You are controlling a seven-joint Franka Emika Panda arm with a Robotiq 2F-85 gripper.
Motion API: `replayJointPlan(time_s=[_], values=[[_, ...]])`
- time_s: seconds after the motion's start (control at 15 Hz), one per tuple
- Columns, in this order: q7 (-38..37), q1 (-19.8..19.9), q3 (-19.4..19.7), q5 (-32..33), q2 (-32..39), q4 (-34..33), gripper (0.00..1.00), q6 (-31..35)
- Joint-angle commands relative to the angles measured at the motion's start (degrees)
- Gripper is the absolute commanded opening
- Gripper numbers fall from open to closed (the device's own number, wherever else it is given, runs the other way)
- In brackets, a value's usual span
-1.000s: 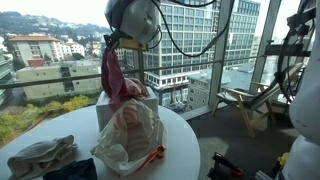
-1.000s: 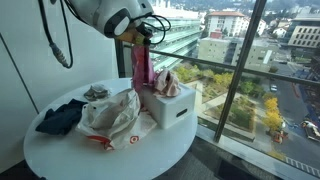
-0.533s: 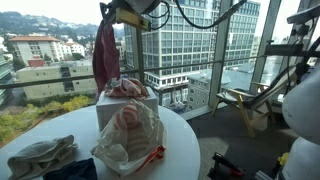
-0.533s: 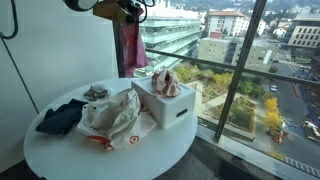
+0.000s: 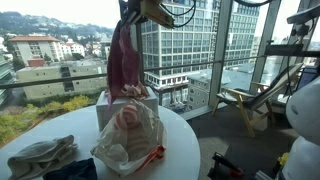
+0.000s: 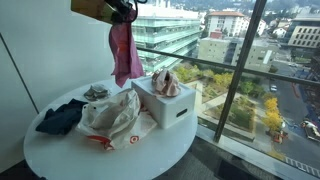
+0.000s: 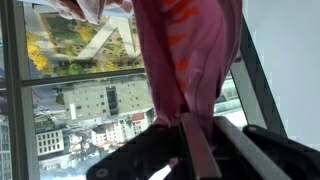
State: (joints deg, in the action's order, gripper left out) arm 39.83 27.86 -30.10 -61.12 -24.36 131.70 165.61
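A pink garment [image 5: 124,58] [image 6: 124,52] hangs full length from my gripper [image 5: 135,14] [image 6: 122,14], which is shut on its top end high above the round white table [image 6: 160,148]. The cloth's lower edge dangles beside the white box [image 6: 172,104] [image 5: 105,108], which has more bunched pink and white clothes on top. In the wrist view the pink garment [image 7: 188,55] fills the middle, pinched between the dark fingers [image 7: 197,140] of my gripper [image 7: 185,128].
A whitish plastic bag [image 5: 128,135] [image 6: 110,112] with red markings lies in front of the box. A dark blue cloth [image 6: 58,117] and a grey one [image 5: 40,156] lie at the table's edge. Floor-to-ceiling windows stand close behind the table.
The gripper has lifted the pink garment up off the box, and carried it sideways, so that it now hangs free beside the box.
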Motion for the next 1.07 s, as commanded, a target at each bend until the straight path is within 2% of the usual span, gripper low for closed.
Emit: replayJointPlan(time_s=[0.0, 0.4, 0.47, 0.53, 0.6, 0.8, 1.0], values=[[1.6, -2.0, 4.17, -0.95, -10.72, 9.75, 0.03, -6.14], [3.43, -4.47, 7.59, 0.18, -20.33, 16.82, 0.03, -10.18], [-1.98, -13.51, 14.44, 8.79, -18.88, 18.35, 0.03, -6.35], [-3.71, -14.0, 15.2, 12.3, -19.29, 18.88, 0.03, -7.66], [-6.27, -16.07, 16.99, 16.79, -19.3, 19.36, 0.03, -8.47], [-12.25, -23.8, 23.03, 28.29, -19.9, 20.8, 0.03, -9.86], [-14.31, -32.43, 29.62, 36.57, -18.59, 20.34, 0.03, -10.08]])
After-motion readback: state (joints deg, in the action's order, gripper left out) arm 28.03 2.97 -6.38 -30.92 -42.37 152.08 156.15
